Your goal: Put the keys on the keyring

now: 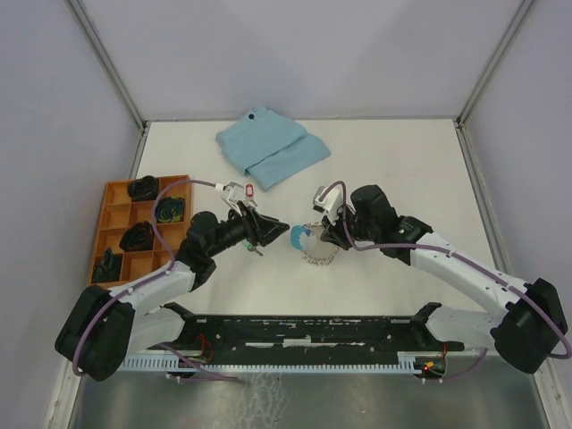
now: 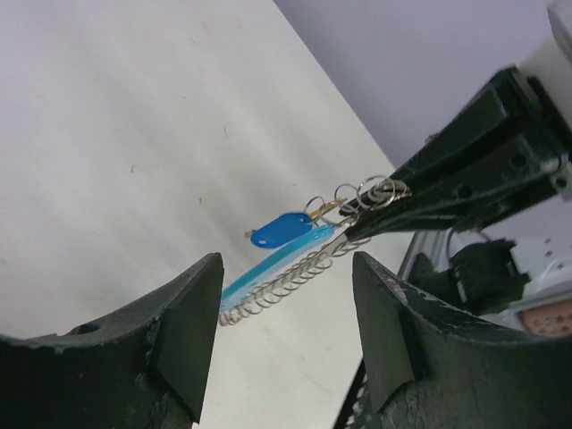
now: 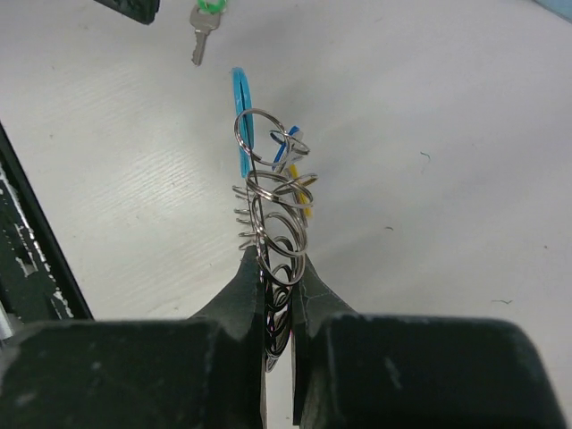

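the white table [image 1: 402, 170] is matt and faintly grained, fenced by pale grey walls [image 1: 54, 107] on three sides. its far right part lies bare, leaving wide room there. a folded light-blue cloth [image 1: 273, 147] sits at the far middle. an orange plastic tray [image 1: 112, 188] of square compartments holding dark pieces hugs the left edge. the two arms meet mid-table, tips near each other. the right gripper [image 3: 277, 268] is clenched on the steel rings of the keyring [image 3: 268, 210], a springy wire coil with a light-blue strap. its long axis slants from those tips down toward the left gripper [image 2: 286, 335], whose black fingers stand released, holding nothing. the blue-tagged key [image 2: 281, 230] hangs from a ring. the green-tagged key [image 3: 204, 27] lies flat beyond, blade toward the right gripper. the red-tagged key [image 1: 248, 189] rests just beyond the left wrist.
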